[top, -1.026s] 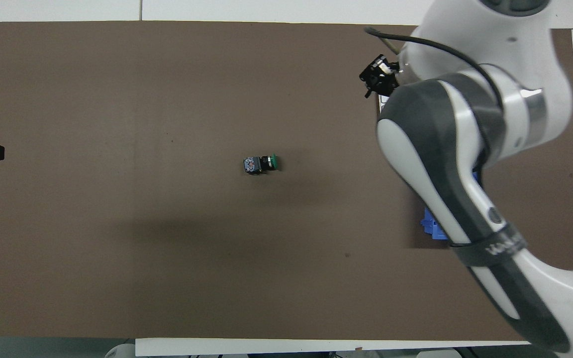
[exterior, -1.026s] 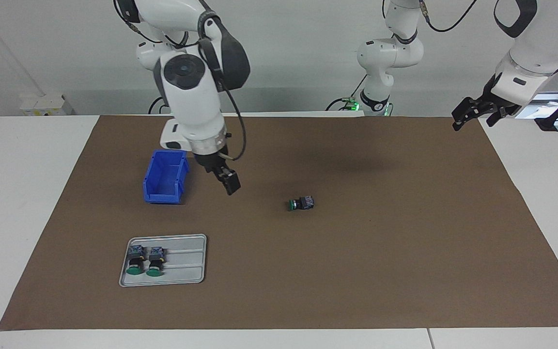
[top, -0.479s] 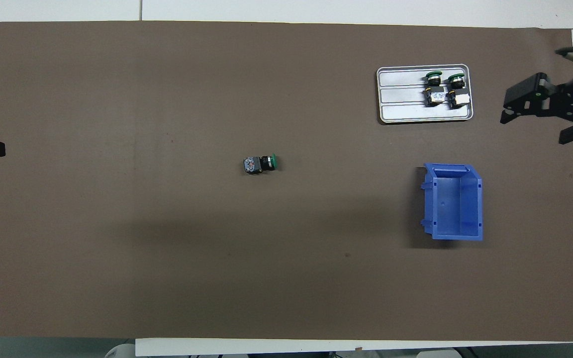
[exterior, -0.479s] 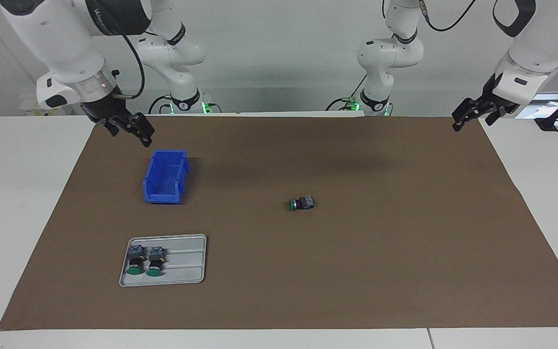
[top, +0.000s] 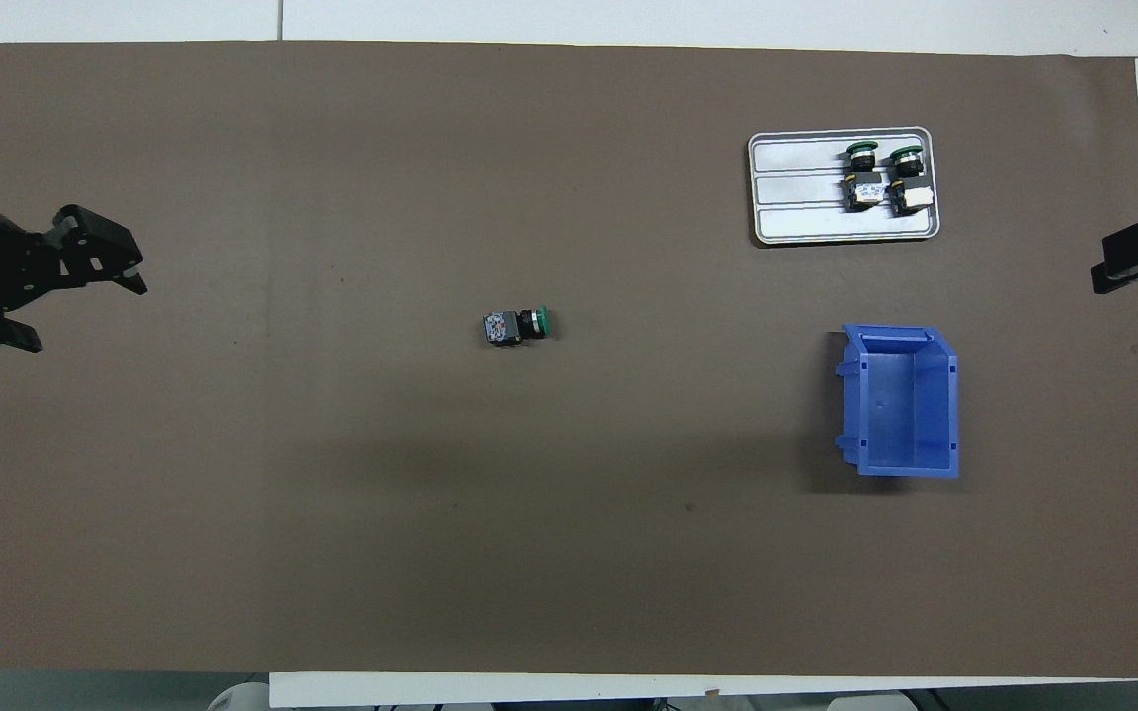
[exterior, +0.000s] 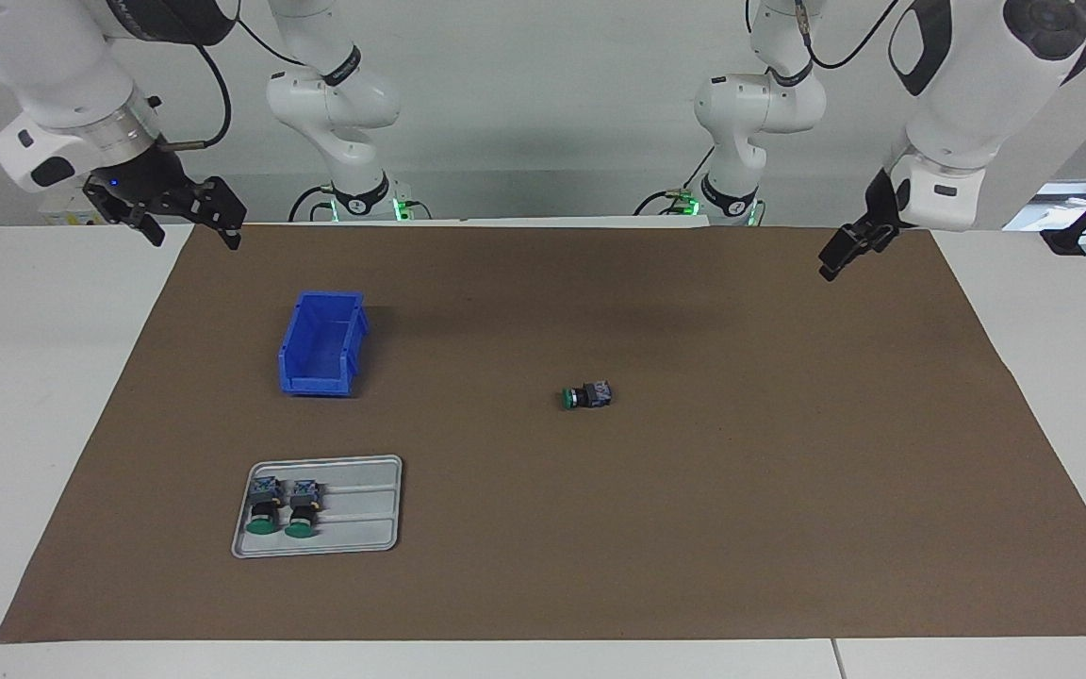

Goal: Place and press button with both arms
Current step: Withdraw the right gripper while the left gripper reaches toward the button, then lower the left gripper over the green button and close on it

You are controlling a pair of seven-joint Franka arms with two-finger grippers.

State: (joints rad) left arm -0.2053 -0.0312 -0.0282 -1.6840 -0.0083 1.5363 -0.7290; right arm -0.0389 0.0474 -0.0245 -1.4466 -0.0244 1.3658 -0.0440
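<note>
Brown mat covers the counter. Left gripper and right gripper hang over the mat's ends, both wide open, holding nothing. Blue bin, grey tray, and the button lies sideways mid-mat.

A button is seen lying on its side on the brown mat of the tabletop, well apart from the blue bin. Farther from the robots than the bin, a grey tray is set, with two more buttons in it. The right pincer and left pincer are held open, raised over the mat's edge.
</note>
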